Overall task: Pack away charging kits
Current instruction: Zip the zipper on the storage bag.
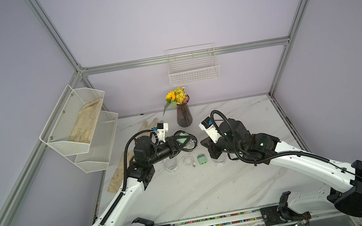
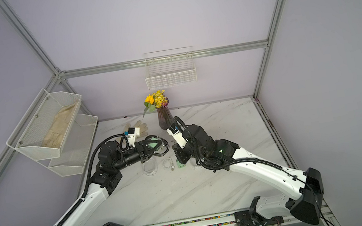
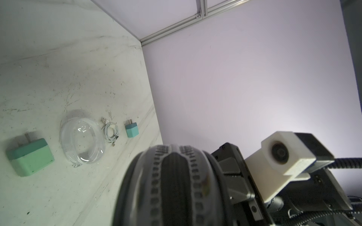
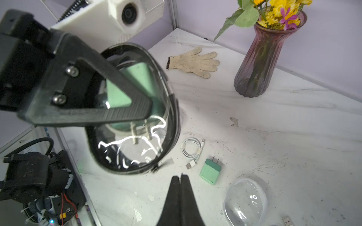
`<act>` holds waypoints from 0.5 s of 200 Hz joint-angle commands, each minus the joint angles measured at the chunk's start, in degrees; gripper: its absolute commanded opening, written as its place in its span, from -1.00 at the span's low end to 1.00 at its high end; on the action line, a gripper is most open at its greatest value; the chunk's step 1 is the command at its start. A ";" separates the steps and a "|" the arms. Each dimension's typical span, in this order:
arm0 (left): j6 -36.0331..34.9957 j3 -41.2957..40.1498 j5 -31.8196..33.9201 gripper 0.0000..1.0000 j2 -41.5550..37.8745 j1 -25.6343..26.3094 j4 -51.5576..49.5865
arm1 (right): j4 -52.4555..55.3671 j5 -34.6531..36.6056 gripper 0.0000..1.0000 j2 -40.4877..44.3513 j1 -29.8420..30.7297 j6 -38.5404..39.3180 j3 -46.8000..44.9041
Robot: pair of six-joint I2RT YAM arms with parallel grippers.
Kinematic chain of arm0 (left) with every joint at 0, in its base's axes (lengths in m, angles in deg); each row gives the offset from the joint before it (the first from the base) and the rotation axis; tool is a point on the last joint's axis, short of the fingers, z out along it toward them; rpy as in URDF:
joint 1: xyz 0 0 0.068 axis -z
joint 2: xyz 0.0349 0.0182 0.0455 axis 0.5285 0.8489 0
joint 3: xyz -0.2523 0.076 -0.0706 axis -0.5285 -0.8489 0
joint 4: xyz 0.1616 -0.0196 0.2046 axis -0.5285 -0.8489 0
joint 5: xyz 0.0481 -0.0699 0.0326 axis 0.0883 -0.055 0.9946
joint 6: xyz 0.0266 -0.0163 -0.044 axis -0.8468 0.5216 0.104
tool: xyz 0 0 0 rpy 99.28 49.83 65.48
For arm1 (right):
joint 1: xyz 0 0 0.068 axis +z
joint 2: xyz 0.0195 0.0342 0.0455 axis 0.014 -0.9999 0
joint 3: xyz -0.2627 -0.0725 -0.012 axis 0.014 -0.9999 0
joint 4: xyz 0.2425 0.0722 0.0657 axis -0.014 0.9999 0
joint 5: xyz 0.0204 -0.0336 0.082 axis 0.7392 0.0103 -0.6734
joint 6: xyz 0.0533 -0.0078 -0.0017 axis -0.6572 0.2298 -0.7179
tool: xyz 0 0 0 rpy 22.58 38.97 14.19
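A: As things sit on the table (image 1: 211, 187), what's where? Big items first.
B: Mesh shelf (image 1: 103, 140) on the left wall, a glove (image 1: 85, 123) in its upper tier. Wire basket (image 1: 194, 72) on the back wall. Vase (image 1: 183, 116) of flowers at the table's back edge. Second glove (image 4: 194, 62) flat near the vase. Third glove (image 1: 116, 181) behind the left arm's elbow.
A: Grippers?
B: Left gripper (image 1: 185, 141) is clamped on a clear zip case (image 4: 137, 140), held tilted above the table. Mint adapter (image 4: 117, 95) sits inside it, prongs showing through the plastic. Can't tell if a cable is in there too. Right gripper (image 4: 181, 177): fingers pressed together, nothing held, tip just beside that case's zipper end.
A: Rest of the kits?
B: Loose on the table, in a row below the grippers. Left case (image 1: 171, 165), then coiled cable (image 4: 192, 149), second mint adapter (image 4: 210, 171) just beside it, then right case (image 4: 245, 199). Past that, in the left wrist view: second cable (image 3: 110, 133) just beside the right case, teal adapter (image 3: 132, 130) next to it.
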 commanded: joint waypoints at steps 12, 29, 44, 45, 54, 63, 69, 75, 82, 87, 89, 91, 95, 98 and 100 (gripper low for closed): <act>-5.07 5.43 -8.60 -0.66 -2.60 -0.17 -1.22 | -0.48 1.54 -1.00 -1.58 -0.18 3.50 3.46; -4.88 3.80 -9.24 -0.66 -3.25 -0.38 0.69 | -1.21 -1.50 -1.00 -1.90 -0.18 3.50 3.76; -3.64 2.59 -8.71 -0.66 -3.98 -1.35 2.02 | -0.71 -4.59 -1.00 -1.26 -0.20 4.36 4.09; -3.50 2.51 -8.71 -0.66 -4.07 -1.42 2.14 | -0.52 -4.93 -1.00 -1.25 -0.22 4.32 4.14; -1.82 1.85 -9.18 -0.66 -4.17 -2.34 3.88 | 1.53 -6.49 -1.00 -0.75 -0.24 5.30 4.53; 0.44 1.19 -10.53 -0.66 -3.93 -3.43 6.55 | 4.01 -8.96 -1.00 -0.16 -0.24 6.08 4.87; 1.79 1.05 -11.36 -0.66 -3.62 -4.18 7.71 | 5.48 -10.36 -1.00 0.25 -0.26 6.06 4.85; 3.03 1.02 -12.05 -0.66 -3.34 -4.94 8.89 | 6.59 -11.76 -0.91 0.76 -0.31 5.97 4.61; 4.44 1.03 -13.05 -0.66 -2.84 -5.63 10.26 | 7.21 -12.54 -0.71 1.47 -0.21 5.94 3.95; 5.23 1.11 -13.81 -0.66 -2.54 -5.98 11.16 | 7.11 -13.58 -0.61 2.13 -0.27 5.79 3.20; 5.49 1.11 -14.02 -0.66 -2.40 -6.10 11.34 | 6.94 -14.23 -0.57 2.35 -0.22 5.67 2.85; 5.69 1.18 -14.23 -0.66 -2.27 -6.15 11.67 | 6.79 -14.72 -0.54 2.54 -0.17 5.58 2.47; 6.06 1.34 -14.67 -0.66 -2.09 -6.28 12.07 | 6.31 -15.55 -0.48 3.06 -0.24 5.41 1.70; 6.37 1.41 -15.01 -0.66 -1.87 -6.31 12.30 | 5.88 -15.86 -0.43 3.36 -0.18 5.28 1.13; 6.48 1.56 -15.25 -0.66 -1.81 -6.32 12.35 | 5.64 -16.05 -0.39 3.60 -0.20 5.19 0.83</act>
